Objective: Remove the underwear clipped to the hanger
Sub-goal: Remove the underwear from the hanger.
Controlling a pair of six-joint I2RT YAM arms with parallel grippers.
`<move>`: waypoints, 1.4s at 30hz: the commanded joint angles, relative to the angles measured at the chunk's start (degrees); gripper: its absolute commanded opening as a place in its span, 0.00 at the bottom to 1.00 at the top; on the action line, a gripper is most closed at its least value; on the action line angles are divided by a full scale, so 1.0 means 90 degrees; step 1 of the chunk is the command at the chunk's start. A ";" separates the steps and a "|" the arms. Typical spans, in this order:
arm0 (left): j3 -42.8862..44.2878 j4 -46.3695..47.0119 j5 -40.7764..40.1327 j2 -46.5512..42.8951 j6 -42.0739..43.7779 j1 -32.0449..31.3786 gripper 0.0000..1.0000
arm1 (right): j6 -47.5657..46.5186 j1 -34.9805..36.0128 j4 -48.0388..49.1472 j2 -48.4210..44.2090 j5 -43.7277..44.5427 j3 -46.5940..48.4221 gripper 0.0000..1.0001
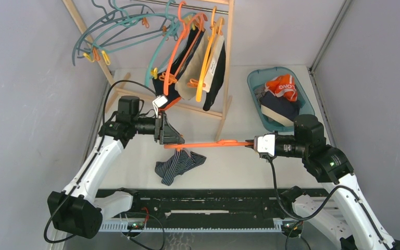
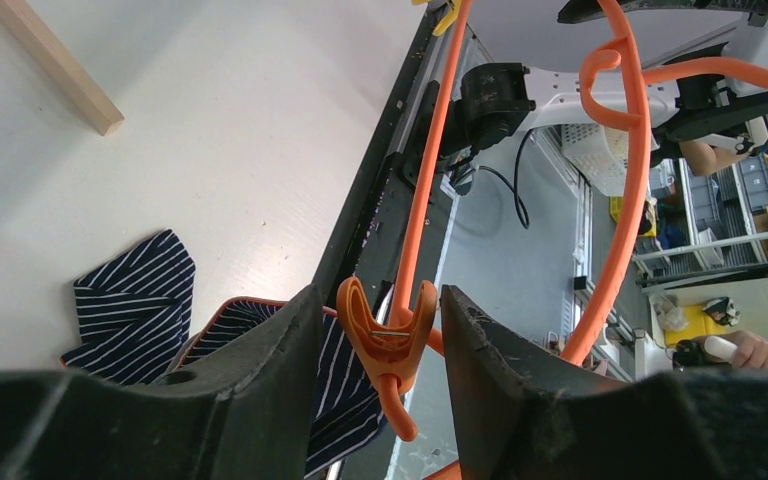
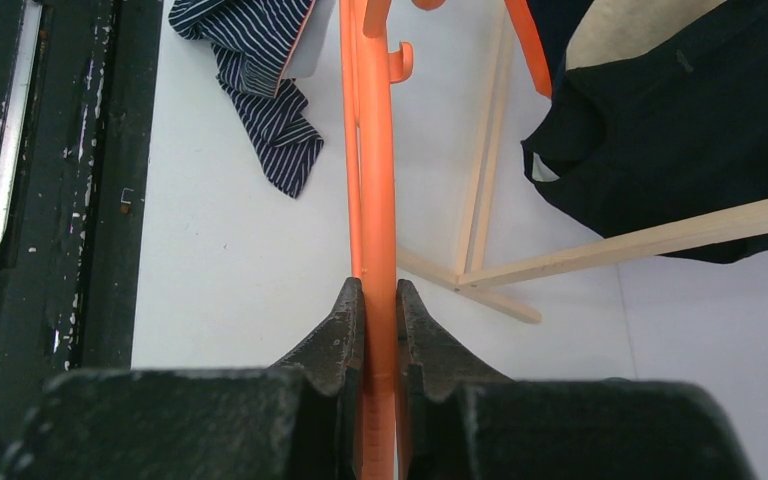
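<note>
My right gripper [image 1: 251,144] is shut on one end of an orange hanger [image 1: 213,144], holding it level above the table; its jaws pinch the bar in the right wrist view [image 3: 380,300]. My left gripper [image 1: 175,138] is open at the hanger's other end. In the left wrist view its fingers flank an orange clip [image 2: 388,345] without touching it, and that clip holds cloth. Navy striped underwear [image 1: 179,165] hangs from the clip at that end [image 2: 130,300] [image 3: 260,70]. Beige and black underwear [image 1: 208,62] hang on hangers at the rack.
A wooden rack [image 1: 228,67] stands at the back with orange, yellow and teal hangers [image 1: 120,31]. A blue basket [image 1: 252,91] at the right back holds several garments. The black rail runs along the near table edge [image 1: 203,203].
</note>
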 commanded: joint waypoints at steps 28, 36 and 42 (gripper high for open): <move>-0.0457 0.0846 0.0240 -0.0483 -0.0290 -0.0098 0.39 | 0.0099 -0.0057 0.0431 -0.0040 -0.0258 0.0036 0.00; -0.0451 0.0857 0.0268 -0.0548 -0.0349 -0.0119 0.25 | 0.0184 -0.0065 0.0561 -0.0043 -0.0096 0.0036 0.00; -0.0480 0.0852 0.0257 -0.0603 -0.0324 -0.0128 0.16 | 0.0267 -0.0081 0.0669 -0.0012 0.0073 0.0036 0.00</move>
